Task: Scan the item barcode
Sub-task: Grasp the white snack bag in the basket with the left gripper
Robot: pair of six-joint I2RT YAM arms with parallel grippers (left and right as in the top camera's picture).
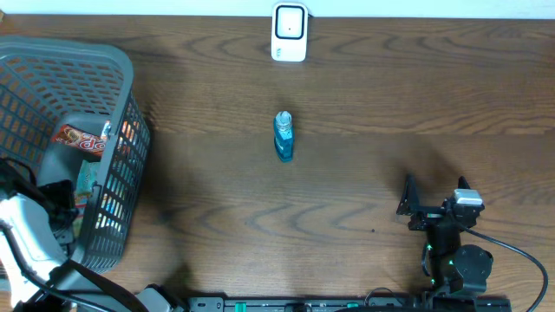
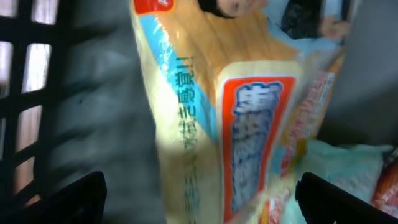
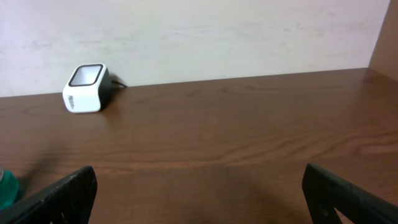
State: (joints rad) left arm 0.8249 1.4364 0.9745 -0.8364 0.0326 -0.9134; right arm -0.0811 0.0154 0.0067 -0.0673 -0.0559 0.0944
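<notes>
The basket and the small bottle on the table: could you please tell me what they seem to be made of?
Basket: likely moulded plastic, matte grey, judging by its uniform lattice walls. Bottle: probably clear plastic, glossy, since blue shows through it.

Down the yellow packet [image 2: 199, 124] in the left wrist view, a column of teal Chinese characters, the topmost seemingly 賞 and the rest too blurred to read; just right of it, inside a red-bordered panel, larger blue characters, equally smeared. On the red wrapper [image 1: 78, 140] in the basket [image 1: 52, 65] at the left, white lettering too small to make out. On the side of the white scanner [image 3: 85, 89] at the far edge, a faint mark, unreadable.
</notes>
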